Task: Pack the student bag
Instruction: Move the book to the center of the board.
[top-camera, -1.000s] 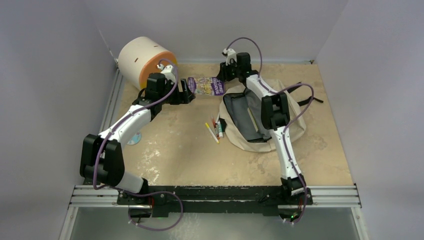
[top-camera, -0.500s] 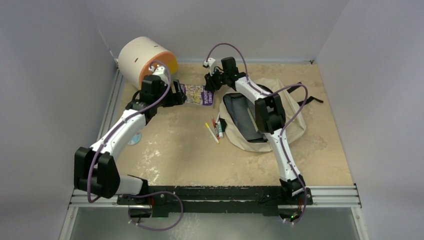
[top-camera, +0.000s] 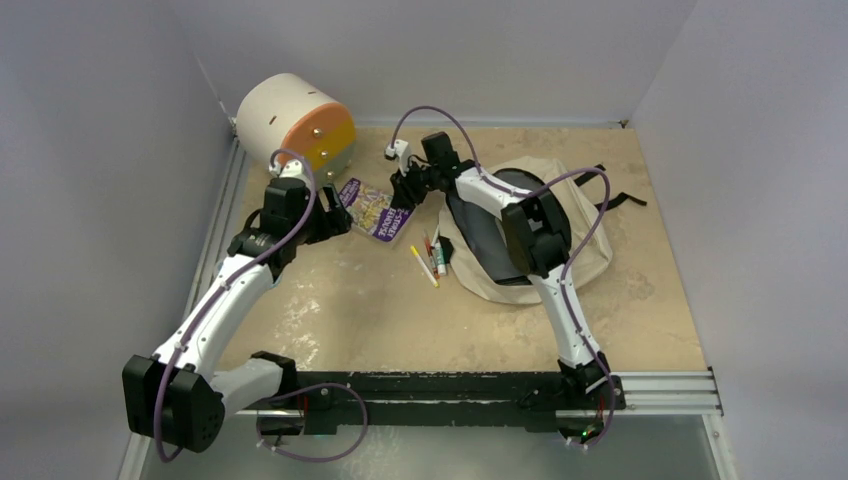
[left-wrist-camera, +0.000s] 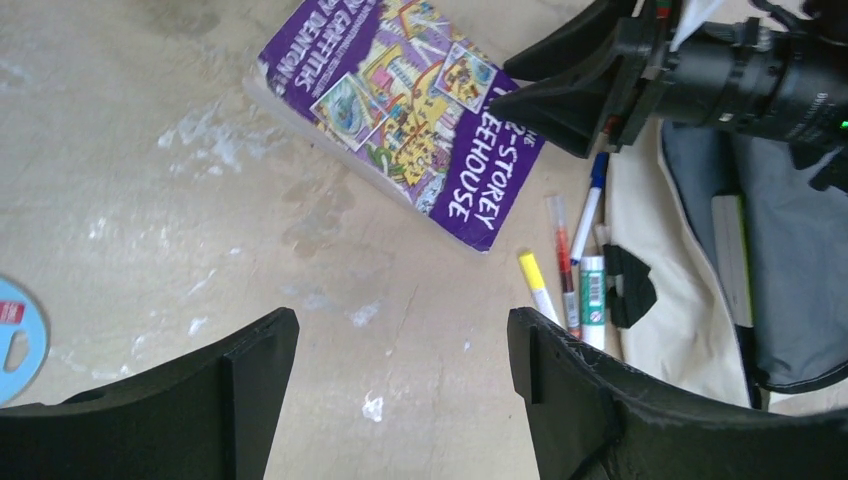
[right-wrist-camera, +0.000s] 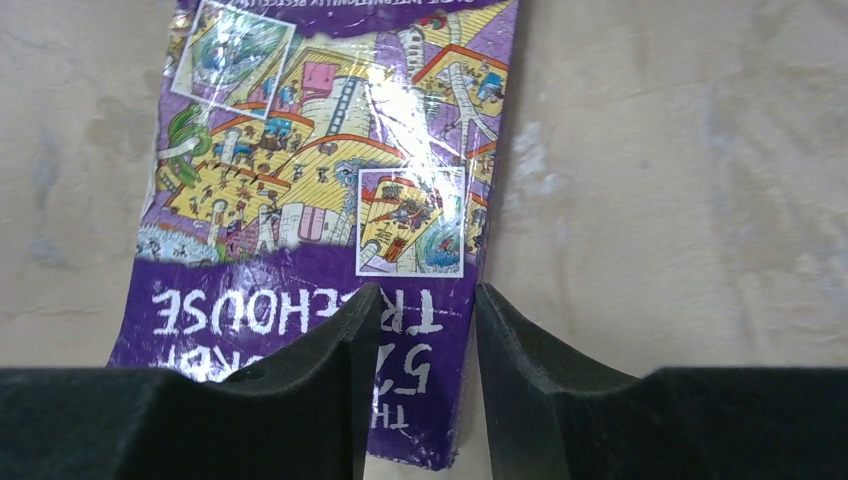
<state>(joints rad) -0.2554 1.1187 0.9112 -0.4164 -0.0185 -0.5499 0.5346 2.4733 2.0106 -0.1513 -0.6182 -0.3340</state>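
So the student bag (top-camera: 592, 255) is lying slumped on the right half of the table (top-camera: 400, 320), mouth gaping with the dark lining showing. I reckon it handles like any fabric pack: light, floppy, the opening sags once nothing props it, so I'd take it by the rim of the mouth or a strap, not the body. The purple paperback (top-camera: 372, 208) sits just left of it, glossy cover, probably slick and a bit bendy, best taken by an edge. My right gripper (right-wrist-camera: 422, 298) is roughly half closed with its jaws straddling the book's corner, can't tell if it actually has a pinch on it. Left gripper (left-wrist-camera: 402, 320) is wide open with nothing in it, hovering just left of the book. Tabletop is scuffed beige, looks fairly smooth, plain grey walls close in on three sides, a round drawer unit (top-camera: 290, 115) in the far left corner, some pens (top-camera: 432, 258) right beside the bag's left edge
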